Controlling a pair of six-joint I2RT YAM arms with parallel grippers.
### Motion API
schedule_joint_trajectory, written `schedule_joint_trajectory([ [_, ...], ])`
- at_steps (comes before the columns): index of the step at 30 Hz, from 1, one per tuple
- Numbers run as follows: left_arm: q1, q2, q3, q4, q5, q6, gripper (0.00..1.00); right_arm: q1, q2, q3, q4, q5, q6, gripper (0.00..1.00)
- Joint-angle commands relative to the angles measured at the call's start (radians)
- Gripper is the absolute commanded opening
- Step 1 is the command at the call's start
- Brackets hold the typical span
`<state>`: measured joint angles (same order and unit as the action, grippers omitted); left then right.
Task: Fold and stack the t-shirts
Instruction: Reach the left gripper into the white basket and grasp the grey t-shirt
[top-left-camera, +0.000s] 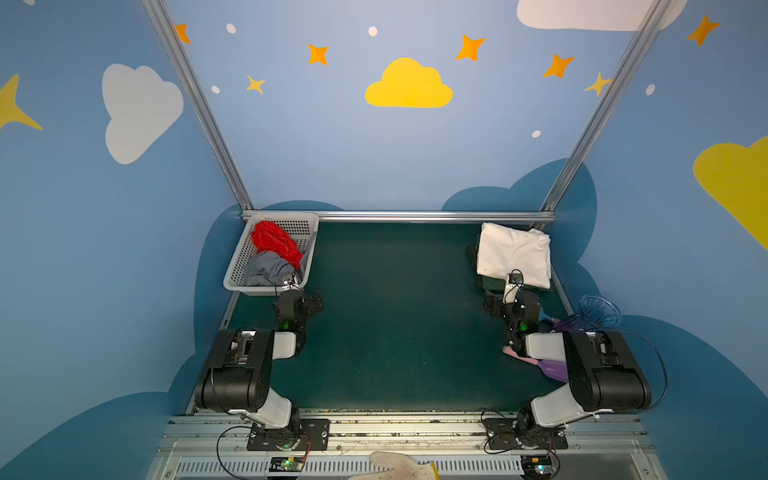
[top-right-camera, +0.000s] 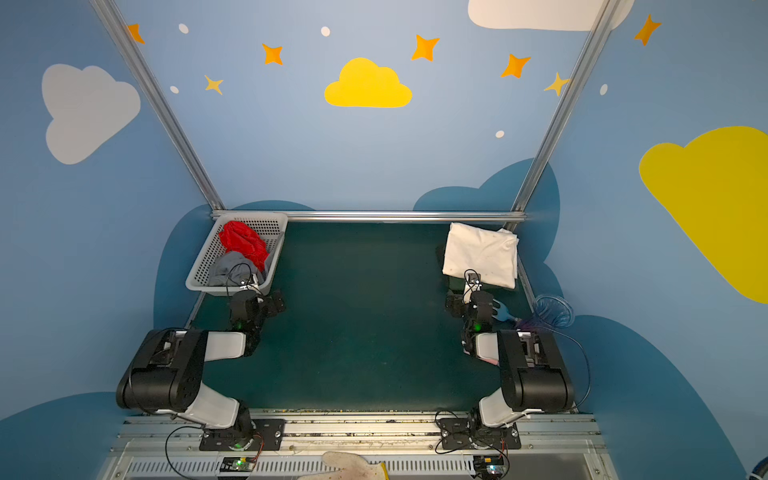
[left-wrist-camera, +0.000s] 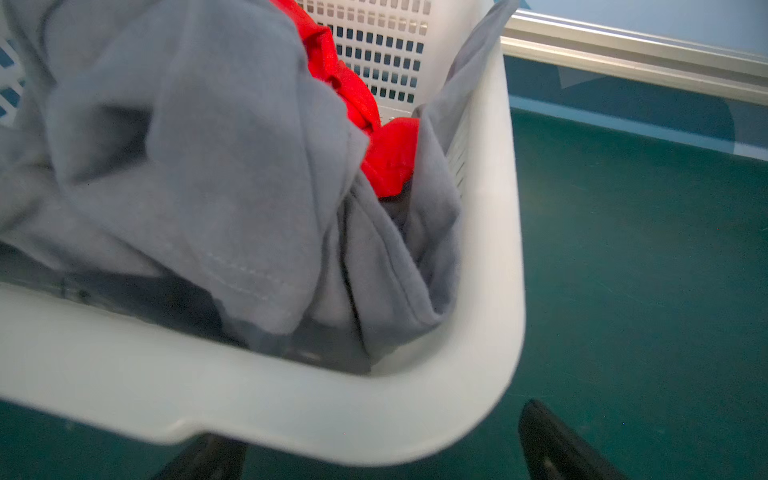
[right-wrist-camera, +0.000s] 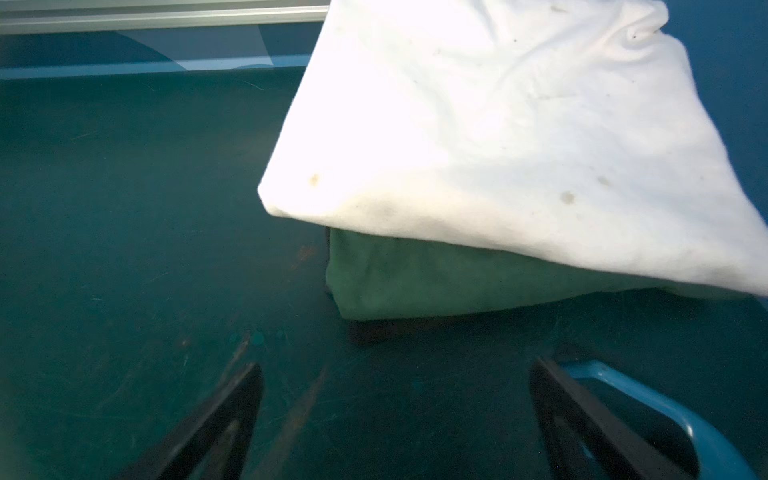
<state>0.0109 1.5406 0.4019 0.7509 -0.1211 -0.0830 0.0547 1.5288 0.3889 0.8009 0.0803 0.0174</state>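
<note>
Desk (top-left-camera: 395, 324) surface: dark green, open across its middle in both top views.

Basket (top-left-camera: 237, 266), white perforated plastic, stands at the far-left corner. Its long axis runs from the near edge toward the far edge, slightly slanted.

Cream-white t-shirt (top-left-camera: 513, 253) lies folded flat at the far-right corner. It rests on a folded green cloth (right-wrist-camera: 415, 282), which shows under its near edge.

Grey t-shirt (top-left-camera: 266, 268) is crumpled in the near end of the basket, with one fold riding up the side wall. Red t-shirt (top-left-camera: 274, 241) is bunched behind it, toward the far edge. Both are unfolded.

Left gripper (left-wrist-camera: 376, 422) sits low, outside the basket at its near-right corner. Its fingers (left-wrist-camera: 552, 444) are spread wide and hold nothing. The basket rim stands between them and the cloth, and the grey t-shirt lies directly ahead, beyond that rim. The left arm is much the nearer of the two to it. Judgement: the next pick is the grey t-shirt, and the fingers must clear the rim before descending onto the cloth.

Right gripper (right-wrist-camera: 397, 365) is also spread wide and empty, just short of the stack's near edge. A blue plastic utensil (right-wrist-camera: 665, 415) lies beside one finger.
</note>
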Motion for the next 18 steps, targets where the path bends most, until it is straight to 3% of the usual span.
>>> schedule_joint_trajectory([
  [1,0.0,-0.018,0.014,-0.001,0.002,0.002,1.0,-0.001,-0.016,0.016,-0.009,-0.011,-0.011,0.98],
  [18,0.004,-0.016,0.021,-0.01,0.011,0.002,1.0,-0.007,-0.012,0.024,-0.02,-0.022,-0.008,0.98],
])
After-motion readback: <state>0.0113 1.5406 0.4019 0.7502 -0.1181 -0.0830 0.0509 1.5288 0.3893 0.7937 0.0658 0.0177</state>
